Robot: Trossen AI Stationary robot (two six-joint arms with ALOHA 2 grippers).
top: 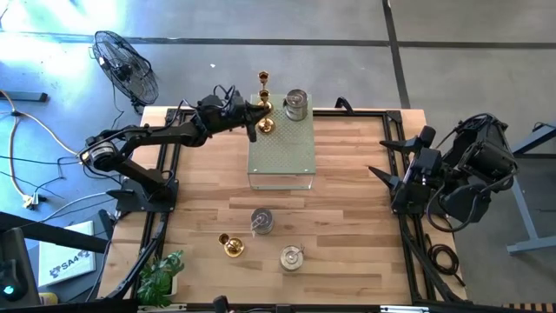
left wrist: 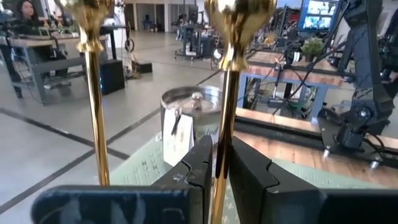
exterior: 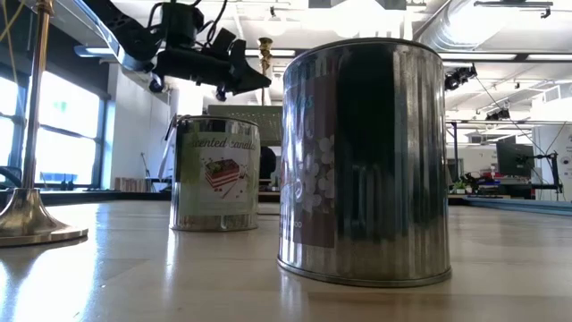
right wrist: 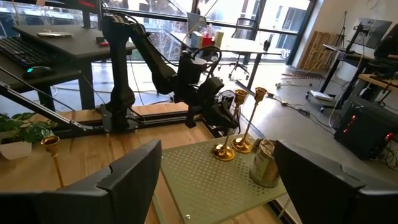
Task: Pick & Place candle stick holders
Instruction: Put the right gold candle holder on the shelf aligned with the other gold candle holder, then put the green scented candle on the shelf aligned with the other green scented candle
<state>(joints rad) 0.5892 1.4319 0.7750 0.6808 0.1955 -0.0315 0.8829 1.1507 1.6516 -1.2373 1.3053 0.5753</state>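
Over on the left, the left gripper [top: 258, 119] had reached out over the far corner of the pale green perforated metal box [top: 281, 155] and its fingers were pinched together on the thin stem of a shiny gold candle stick holder [top: 266, 124] standing on the box top. A second gold stemmed holder [top: 263, 94] stood just beside it, right at the far edge, and a squat silver cylindrical tin holder [top: 296, 104] sat next to those on the same box. On the wooden desk [top: 347, 226] in front of the box, a third gold holder [top: 231, 245] lay near the front, with two more silver tins, one [top: 261, 221] close to the box and one [top: 292, 257] nearer the front edge. Way off on the right side, the right gripper [right wrist: 217, 174] just hung there with its fingers spread apart, holding nothing.
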